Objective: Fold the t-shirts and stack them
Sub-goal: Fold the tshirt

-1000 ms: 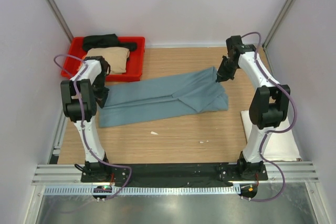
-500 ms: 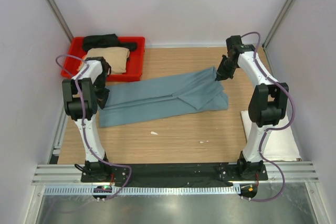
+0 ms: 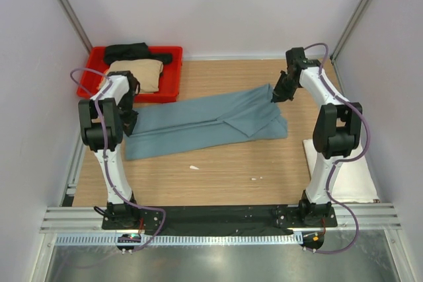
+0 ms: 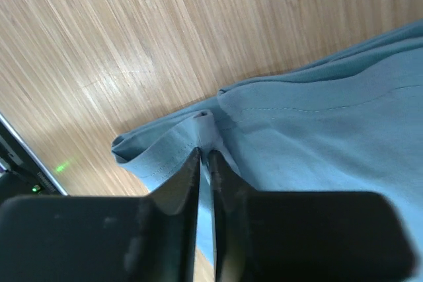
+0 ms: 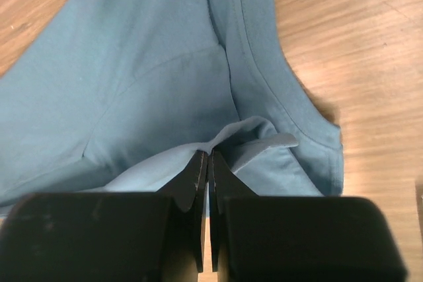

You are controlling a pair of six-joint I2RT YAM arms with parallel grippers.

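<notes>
The teal-blue t-shirt (image 3: 205, 123) lies folded into a long band across the middle of the wooden table. My left gripper (image 3: 130, 121) is at its left end, shut on a pinch of hem (image 4: 205, 153) lifted just off the wood. My right gripper (image 3: 275, 95) is at the far right corner, shut on a raised tuck of the same shirt (image 5: 208, 154). In the left wrist view the teal-blue t-shirt (image 4: 330, 117) spreads to the right. In the right wrist view the teal-blue t-shirt (image 5: 132, 64) fills most of the frame. A tan t-shirt (image 3: 135, 72) and a black t-shirt (image 3: 132, 52) sit in the tray. A white t-shirt (image 3: 357, 176) lies at the table's right edge.
The red tray (image 3: 177, 74) stands at the back left corner, close behind my left arm. Two small pale scraps (image 3: 193, 167) lie on the wood in front of the shirt. Side walls and frame posts close in the table (image 3: 218, 183) on both sides.
The right gripper has edged slightly down with its pinch of cloth. The left arm and the shirt's lie look the same.
</notes>
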